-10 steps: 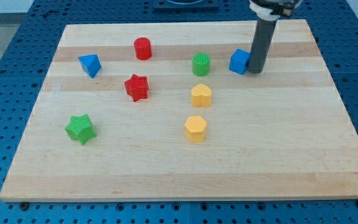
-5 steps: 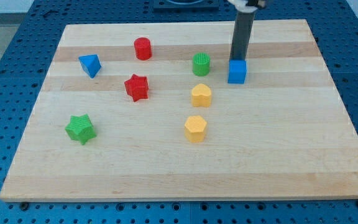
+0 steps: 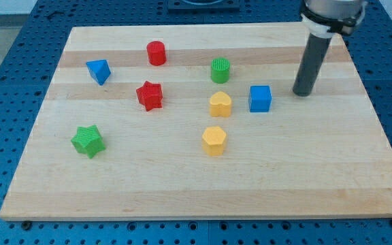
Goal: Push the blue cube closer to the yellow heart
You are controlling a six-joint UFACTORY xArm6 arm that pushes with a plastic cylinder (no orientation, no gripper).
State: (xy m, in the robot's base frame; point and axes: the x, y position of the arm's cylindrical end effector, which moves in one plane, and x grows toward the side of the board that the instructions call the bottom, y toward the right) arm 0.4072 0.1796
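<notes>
The blue cube (image 3: 260,98) sits on the wooden board, a short gap to the right of the yellow heart (image 3: 220,104). My tip (image 3: 301,92) rests on the board to the right of the blue cube and slightly above it, clear of it. The rod rises toward the view's top right.
A green cylinder (image 3: 220,70) stands above the yellow heart and a yellow hexagon (image 3: 214,140) below it. A red star (image 3: 149,95), a red cylinder (image 3: 156,52), a blue triangular block (image 3: 98,71) and a green star (image 3: 87,141) lie to the left. The board's right edge (image 3: 376,116) is near my tip.
The blue cube has moved down toward the yellow heart's level. My tip went from the cube's right to above it, then swung out to its right, apart from it.
</notes>
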